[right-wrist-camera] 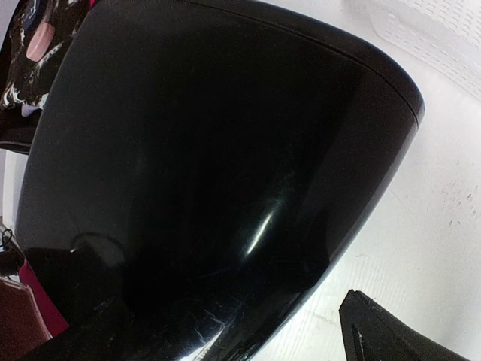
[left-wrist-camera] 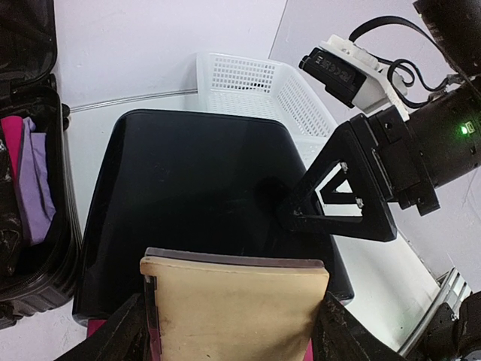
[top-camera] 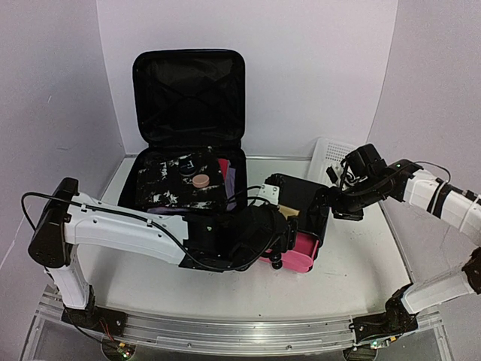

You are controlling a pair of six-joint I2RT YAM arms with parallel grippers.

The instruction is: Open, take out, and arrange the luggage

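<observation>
The luggage [top-camera: 188, 98] lies open at the back left, its lid upright. A black-and-white patterned item, a round pink thing [top-camera: 201, 181] and pink and purple cloth lie inside. Right of it stands a black box [top-camera: 301, 197] with pink drawers. My left gripper [top-camera: 284, 244] is at the box's front, shut on a tan-sided thing above a pink drawer [left-wrist-camera: 233, 308] that sticks out. My right gripper [top-camera: 332, 204] stands open at the box's right side, with one finger [left-wrist-camera: 338, 203] over the box top [left-wrist-camera: 195, 188] and the other finger [right-wrist-camera: 376, 331] over the bare table beside the box [right-wrist-camera: 210, 150].
A white mesh basket [top-camera: 331, 154] sits against the back wall behind the black box, close to my right wrist. The luggage rim [left-wrist-camera: 64, 248] is just left of the box. White walls close in the table on three sides.
</observation>
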